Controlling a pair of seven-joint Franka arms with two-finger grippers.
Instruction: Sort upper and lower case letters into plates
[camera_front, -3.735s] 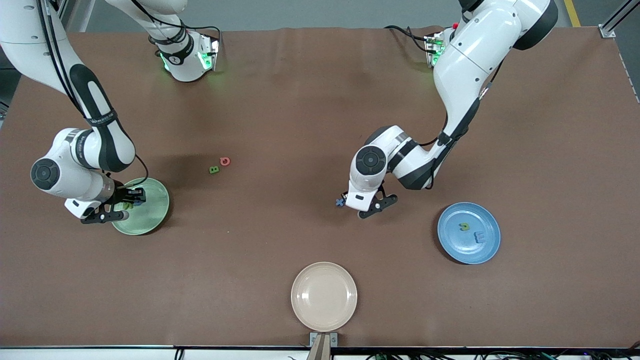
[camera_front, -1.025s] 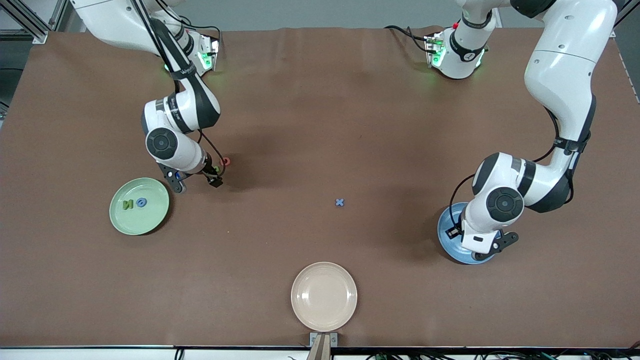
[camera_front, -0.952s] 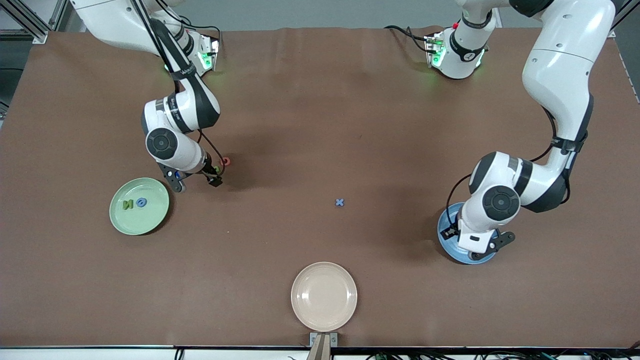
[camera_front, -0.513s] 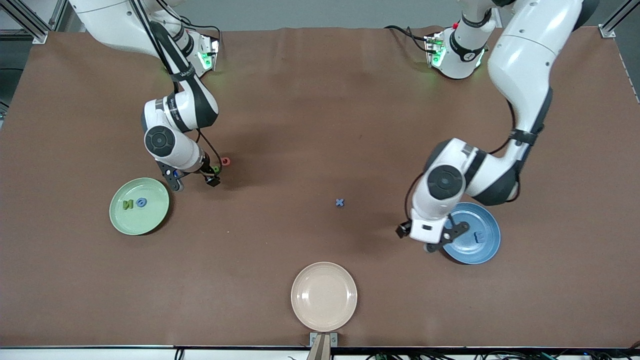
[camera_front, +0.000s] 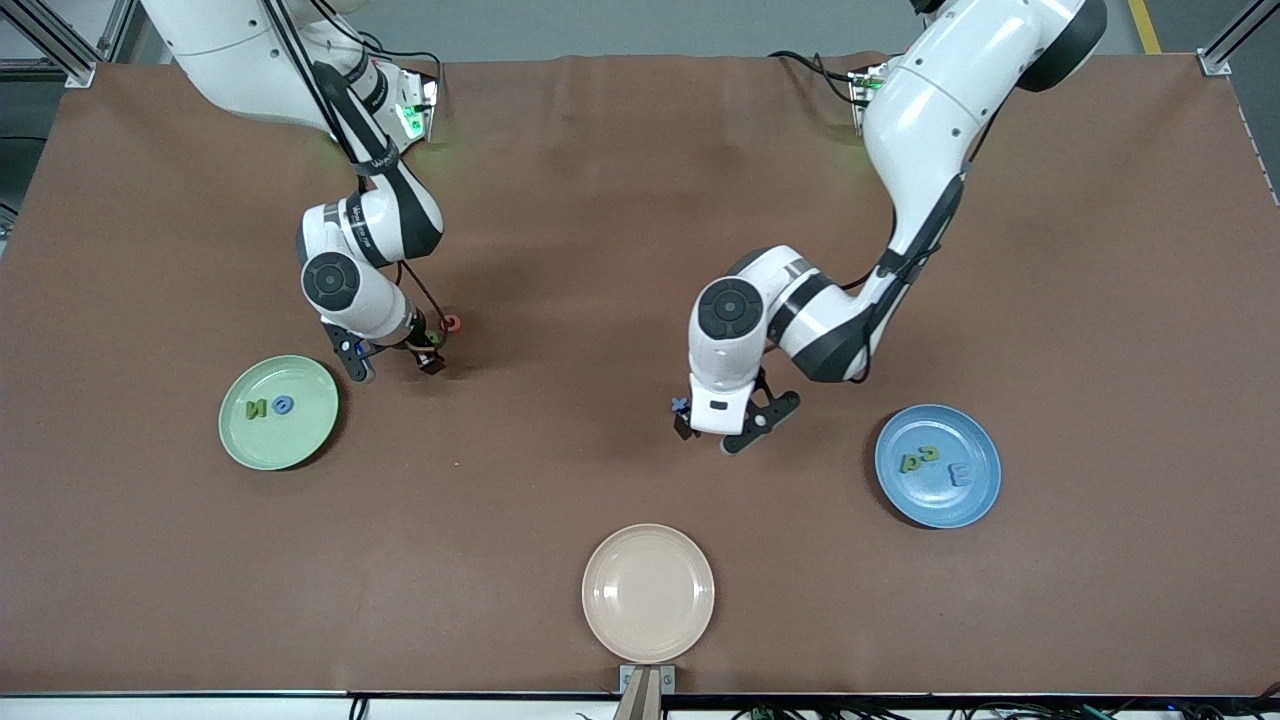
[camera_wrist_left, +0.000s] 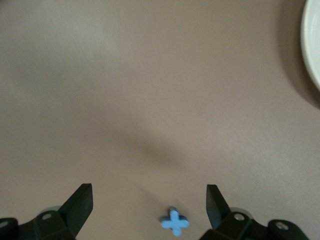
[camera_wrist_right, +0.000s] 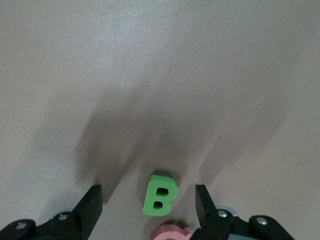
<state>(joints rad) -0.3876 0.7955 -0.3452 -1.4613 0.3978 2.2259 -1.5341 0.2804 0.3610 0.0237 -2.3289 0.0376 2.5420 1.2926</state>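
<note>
My right gripper (camera_front: 424, 352) is open, low over the green B (camera_wrist_right: 160, 194), which lies between its fingers on the table. A pink letter (camera_front: 452, 322) lies right beside the B. My left gripper (camera_front: 686, 416) is open over the blue x (camera_front: 680, 404), which lies between its fingers (camera_wrist_left: 217, 206) in the left wrist view (camera_wrist_left: 174, 221). The pale green plate (camera_front: 300, 440) holds a green N (camera_front: 257, 408) and a blue o (camera_front: 284, 404). The blue plate (camera_front: 940, 505) holds two green letters (camera_front: 920, 458) and a blue E (camera_front: 960, 474).
A beige plate (camera_front: 648, 592) stands near the table's edge nearest the front camera; its rim shows in the left wrist view (camera_wrist_left: 312, 45). The brown table (camera_front: 600, 250) is bare between the arms' bases and the letters.
My left arm has swung from the blue plate to over the blue x, leaving a second green letter in that plate. My right gripper has moved from the pale green plate to over the green B.
</note>
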